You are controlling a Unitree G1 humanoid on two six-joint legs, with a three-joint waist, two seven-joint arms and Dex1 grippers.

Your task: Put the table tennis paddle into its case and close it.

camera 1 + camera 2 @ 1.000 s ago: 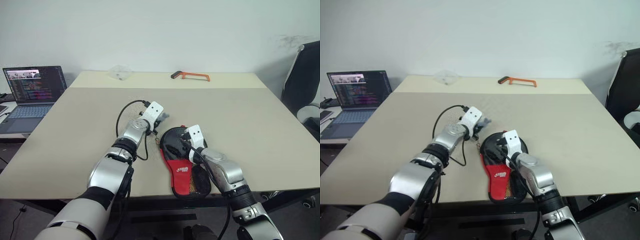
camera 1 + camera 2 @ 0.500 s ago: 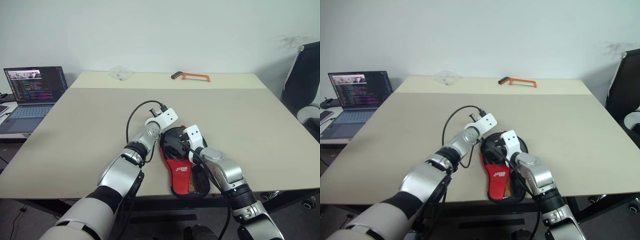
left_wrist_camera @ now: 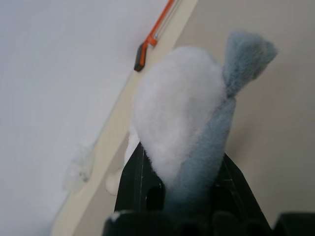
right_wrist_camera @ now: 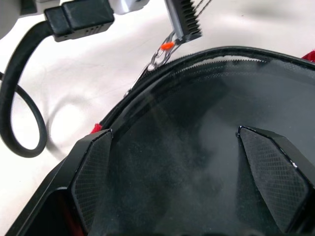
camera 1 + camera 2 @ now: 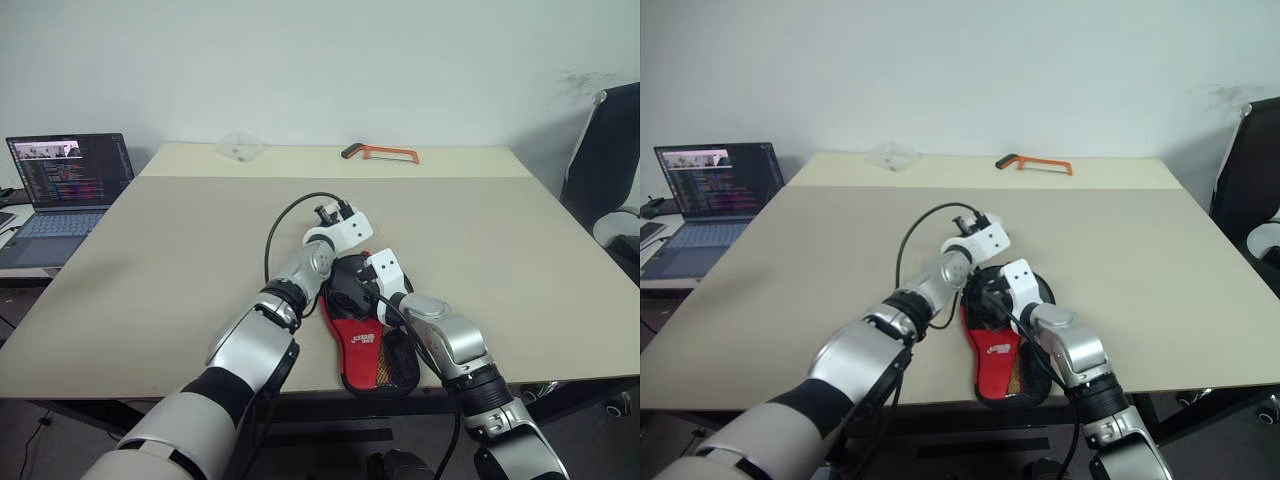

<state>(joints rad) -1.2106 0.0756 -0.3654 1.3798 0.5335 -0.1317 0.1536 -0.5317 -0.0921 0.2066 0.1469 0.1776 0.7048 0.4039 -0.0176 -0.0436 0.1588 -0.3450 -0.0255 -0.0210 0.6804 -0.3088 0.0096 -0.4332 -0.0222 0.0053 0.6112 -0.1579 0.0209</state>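
The case point(image 5: 366, 340) lies near the table's front edge, with its red part and mesh pocket toward me and its round black end away. My right gripper point(image 4: 184, 167) rests open over that round end, one finger on each side of a smooth black surface inside the zip edge point(image 4: 206, 61). I cannot tell whether that surface is the table tennis paddle. My left gripper point(image 3: 184, 169) is shut on a fluffy white and grey-blue toy. It hovers just beyond the case's round end, by the left hand point(image 5: 340, 232). A small metal chain point(image 4: 160, 54) hangs at the zip edge.
An orange hacksaw point(image 5: 385, 152) and a clear plastic wrapper point(image 5: 240, 147) lie at the table's far edge. A laptop point(image 5: 65, 185) stands open on a side desk to the left. A black chair point(image 5: 610, 170) is at the right. A black cable point(image 4: 19, 98) loops beside the case.
My left gripper has moved right and slightly up, rolling as it went, and now sits at the case's round end with the fluffy toy in it. The right arm has kept still.
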